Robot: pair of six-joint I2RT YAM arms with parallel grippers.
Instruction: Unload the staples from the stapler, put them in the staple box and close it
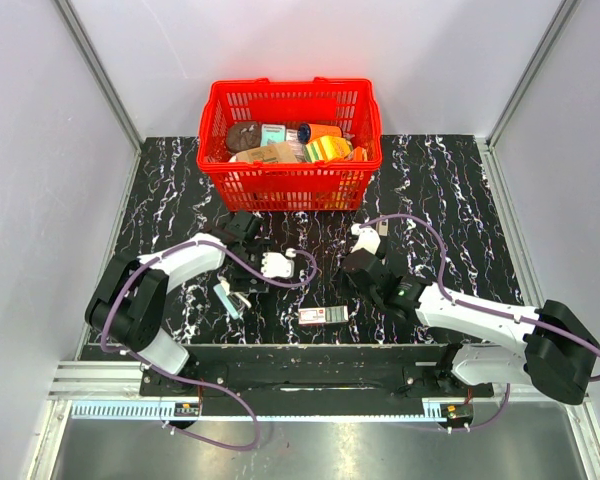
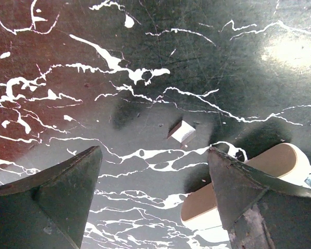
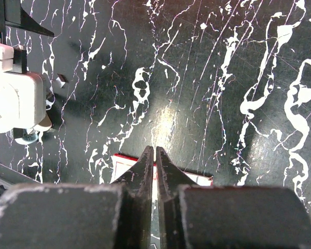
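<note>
The stapler (image 1: 225, 298), pale teal and white, lies on the black marbled table by the left arm. In the left wrist view the stapler (image 2: 282, 160) shows its tan-and-white end, partly hidden behind the right finger. My left gripper (image 2: 154, 149) hovers open just above the table with nothing between its fingers; in the top view the left gripper (image 1: 243, 282) is right beside the stapler. My right gripper (image 3: 155, 150) is shut and holds nothing, above the white-and-red carton (image 3: 125, 165). In the top view the right gripper (image 1: 360, 265) is near the table's middle.
A red basket (image 1: 290, 185) full of goods stands at the back. The carton (image 1: 323, 316) lies near the front edge between the arms. A small grey bar (image 1: 382, 228) lies behind the right gripper. A tiny white scrap (image 2: 182, 131) sits on the table.
</note>
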